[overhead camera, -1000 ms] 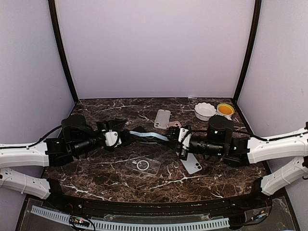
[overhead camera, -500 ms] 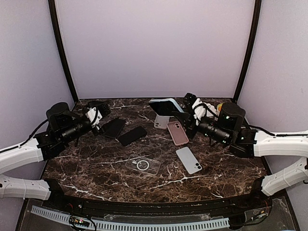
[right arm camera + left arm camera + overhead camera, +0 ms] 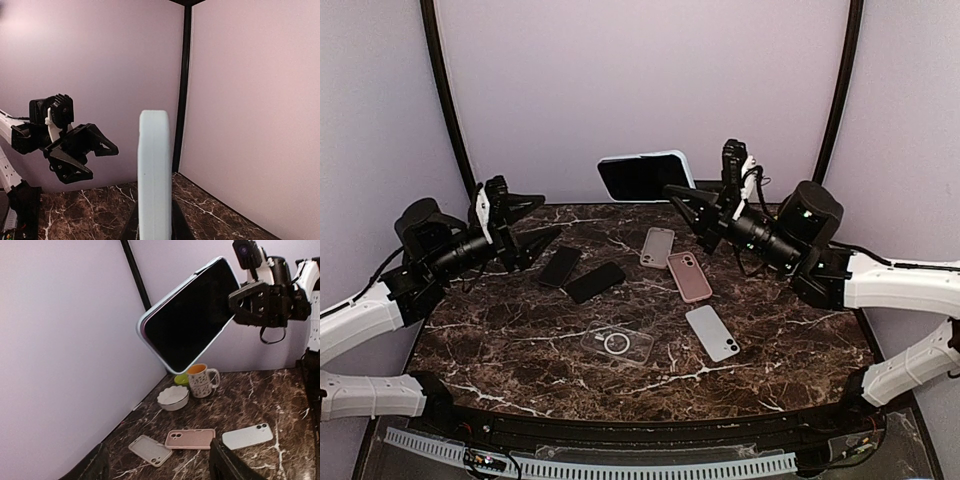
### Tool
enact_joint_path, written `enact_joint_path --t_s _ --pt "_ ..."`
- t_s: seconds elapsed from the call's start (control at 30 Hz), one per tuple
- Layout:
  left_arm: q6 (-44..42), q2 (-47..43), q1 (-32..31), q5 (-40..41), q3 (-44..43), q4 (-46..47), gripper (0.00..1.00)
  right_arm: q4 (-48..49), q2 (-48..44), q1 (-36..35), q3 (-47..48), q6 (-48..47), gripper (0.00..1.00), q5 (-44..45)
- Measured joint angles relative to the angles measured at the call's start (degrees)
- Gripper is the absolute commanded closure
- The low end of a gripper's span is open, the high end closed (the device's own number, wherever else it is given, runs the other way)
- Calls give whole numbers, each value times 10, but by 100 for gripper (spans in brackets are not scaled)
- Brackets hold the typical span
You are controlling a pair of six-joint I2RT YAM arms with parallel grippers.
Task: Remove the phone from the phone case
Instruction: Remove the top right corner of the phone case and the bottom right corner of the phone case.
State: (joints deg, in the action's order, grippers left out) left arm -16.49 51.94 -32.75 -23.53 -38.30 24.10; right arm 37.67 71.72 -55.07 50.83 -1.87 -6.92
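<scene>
The phone (image 3: 642,178), black screen showing, sits in a light blue phone case (image 3: 682,162) held high in the air at the back of the table. My right gripper (image 3: 680,198) is shut on its right end. In the right wrist view the phone case (image 3: 154,170) stands edge-on between my fingers (image 3: 178,227). The left wrist view shows the phone (image 3: 187,317) tilted, with the right gripper (image 3: 248,302) clamped on its upper end. My left gripper (image 3: 540,218) hangs open and empty over the table's left rear, apart from the phone; its fingers (image 3: 226,466) frame the bottom of the left wrist view.
Two black phones (image 3: 559,266) (image 3: 595,282) lie left of centre on the table. A pale case (image 3: 657,246), a pink case (image 3: 688,276), a white phone (image 3: 711,332) and a clear case (image 3: 617,343) lie near them. A mug (image 3: 202,380) and a white bowl (image 3: 173,396) stand at the back right.
Both grippers were at the blue-cased phone low over the table's middle. The right one has lifted it high toward the back; the left has let go, opened and drawn back left.
</scene>
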Motion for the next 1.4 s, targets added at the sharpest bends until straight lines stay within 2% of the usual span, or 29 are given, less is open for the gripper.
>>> enact_joint_path --t_s 0.33,0.6,0.83,1.27,1.4 --pt "163 21 11 -227 -8 93 44 98 59 0 29 134 100 -198" --pt "250 55 11 -352 -10 171 49 163 74 0 33 199 100 -256" --pt "282 55 11 -381 -10 217 54 186 86 -1 40 223 100 -271" --pt "323 74 11 -390 -10 260 64 193 115 -16 60 232 100 -289" --pt "330 74 11 -397 -10 273 72 192 124 -18 64 233 100 -292"
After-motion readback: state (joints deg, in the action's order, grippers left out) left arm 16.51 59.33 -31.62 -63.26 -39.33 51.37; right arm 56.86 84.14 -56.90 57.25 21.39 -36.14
